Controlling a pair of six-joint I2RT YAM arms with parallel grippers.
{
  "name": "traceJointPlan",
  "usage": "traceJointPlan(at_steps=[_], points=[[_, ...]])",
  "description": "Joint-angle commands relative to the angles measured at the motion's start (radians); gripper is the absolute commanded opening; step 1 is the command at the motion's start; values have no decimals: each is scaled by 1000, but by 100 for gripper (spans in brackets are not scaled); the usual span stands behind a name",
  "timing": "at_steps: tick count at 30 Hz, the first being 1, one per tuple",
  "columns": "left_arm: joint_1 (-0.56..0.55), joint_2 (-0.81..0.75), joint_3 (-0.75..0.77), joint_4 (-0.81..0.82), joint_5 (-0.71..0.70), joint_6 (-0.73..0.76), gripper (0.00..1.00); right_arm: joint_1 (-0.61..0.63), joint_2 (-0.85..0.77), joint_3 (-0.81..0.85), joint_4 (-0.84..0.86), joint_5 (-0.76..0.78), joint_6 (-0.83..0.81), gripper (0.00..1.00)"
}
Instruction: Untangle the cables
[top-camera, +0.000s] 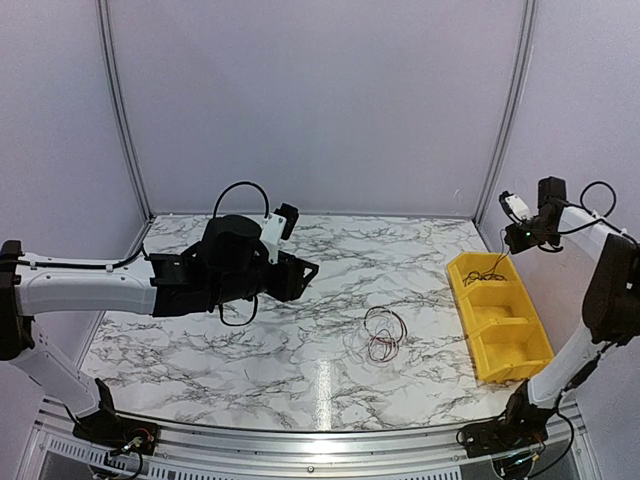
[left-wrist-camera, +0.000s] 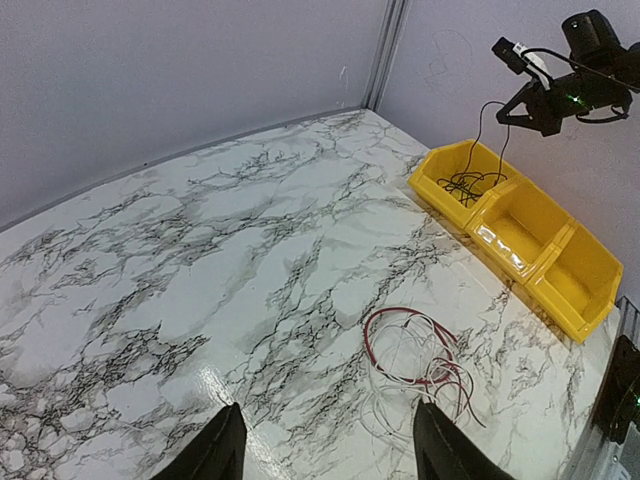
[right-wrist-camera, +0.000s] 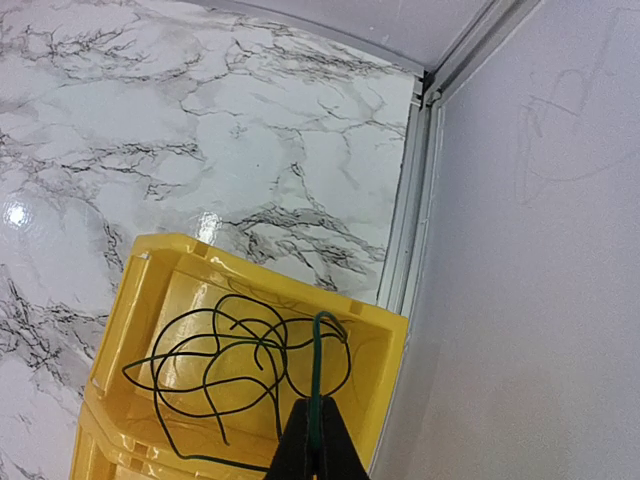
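A tangle of thin red and white cables (top-camera: 383, 336) (left-wrist-camera: 425, 362) lies on the marble table right of centre. My left gripper (top-camera: 305, 271) (left-wrist-camera: 330, 432) hovers open to the left of it, nothing between its fingers. Thin dark cables (right-wrist-camera: 215, 360) (left-wrist-camera: 465, 184) lie looped in the far compartment of the yellow bin (top-camera: 512, 355) (right-wrist-camera: 150, 262). My right gripper (top-camera: 520, 236) (right-wrist-camera: 318, 428) hangs above that compartment, shut on a dark green cable (right-wrist-camera: 318, 360) that runs down into the loops.
The three-compartment yellow bin (left-wrist-camera: 560, 305) stands along the table's right edge, its two nearer compartments showing nothing inside. Grey walls and metal corner posts (top-camera: 512, 110) close the back and sides. Thick black robot cabling (top-camera: 240, 190) arcs over the left arm.
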Motion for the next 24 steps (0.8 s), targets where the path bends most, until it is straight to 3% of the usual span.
traceJointPlan(at_steps=[1,12,24], points=[[-4,-17,8,-14,2,-7,59,34,41,-10,-18,85,-31,0],[-4,-12,9,-14,5,-11,59,49,147,9,-143,97,3,0],[-6,-1,10,-15,12,-16,59,71,246,50,-146,162,57,0]])
